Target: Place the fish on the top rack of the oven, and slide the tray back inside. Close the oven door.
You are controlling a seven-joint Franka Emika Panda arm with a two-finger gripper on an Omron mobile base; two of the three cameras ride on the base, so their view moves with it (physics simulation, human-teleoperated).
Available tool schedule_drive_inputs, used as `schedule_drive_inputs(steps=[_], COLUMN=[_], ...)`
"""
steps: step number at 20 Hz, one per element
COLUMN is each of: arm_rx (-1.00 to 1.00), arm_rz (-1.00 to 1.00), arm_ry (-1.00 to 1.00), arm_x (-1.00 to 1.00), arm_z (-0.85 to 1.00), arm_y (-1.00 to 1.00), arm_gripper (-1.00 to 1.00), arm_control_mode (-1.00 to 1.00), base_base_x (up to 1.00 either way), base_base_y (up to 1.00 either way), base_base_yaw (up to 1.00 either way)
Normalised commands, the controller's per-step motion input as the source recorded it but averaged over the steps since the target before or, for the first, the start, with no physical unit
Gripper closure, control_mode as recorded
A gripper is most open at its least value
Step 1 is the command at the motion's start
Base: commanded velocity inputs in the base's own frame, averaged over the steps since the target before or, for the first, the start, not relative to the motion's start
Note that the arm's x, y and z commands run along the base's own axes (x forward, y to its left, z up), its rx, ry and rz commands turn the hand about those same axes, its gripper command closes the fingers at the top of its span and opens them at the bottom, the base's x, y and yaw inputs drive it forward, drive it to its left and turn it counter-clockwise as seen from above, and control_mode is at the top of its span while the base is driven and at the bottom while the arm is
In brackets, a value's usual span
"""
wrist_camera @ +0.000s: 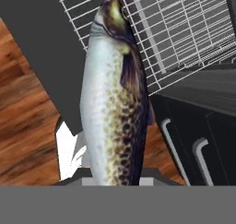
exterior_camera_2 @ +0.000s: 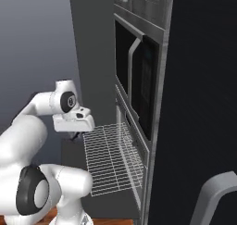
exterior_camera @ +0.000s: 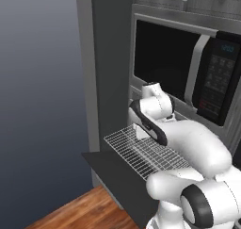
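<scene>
Gripper [exterior_camera_2: 75,135] clenched on fish [wrist_camera: 115,98], above near-left corner of rack [exterior_camera_2: 109,159]; rack pulled out over open oven door [exterior_camera: 120,176].

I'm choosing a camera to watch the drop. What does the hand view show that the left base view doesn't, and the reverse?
Hand view: the fish close up, one end over the rack, with the jaws shut on it. Left base view: the microwave above the oven and the arm bent over the rack. Both: the pulled-out top rack and the open oven door beneath it.
</scene>
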Motion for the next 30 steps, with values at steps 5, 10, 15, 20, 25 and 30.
schedule_drive_inputs(steps=[5,10,15,20,25,30], arm_rx=[0.0,-0.02,-0.02,0.0,0.0,-0.01], arm_rz=[0.37,0.22,0.03,0.02,0.0,0.0], arm_ry=[0.06,0.02,0.05,0.09,0.09,0.08], arm_x=[0.32,0.39,0.49,0.41,0.48,0.53], arm_z=[-0.39,-0.43,-0.45,-0.41,-0.37,-0.36], arm_y=[-0.14,-0.06,0.0,0.0,0.0,-0.06], arm_gripper=[1.0,1.0,1.0,1.0,1.0,1.0], arm_control_mode=[-1.0,-1.0,-1.0,-1.0,-1.0,-1.0], base_base_x=[0.0,0.0,0.0,0.0,0.0,0.0], base_base_y=[0.0,0.0,0.0,0.0,0.0,0.0], base_base_yaw=[0.0,0.0,0.0,0.0,0.0,0.0])
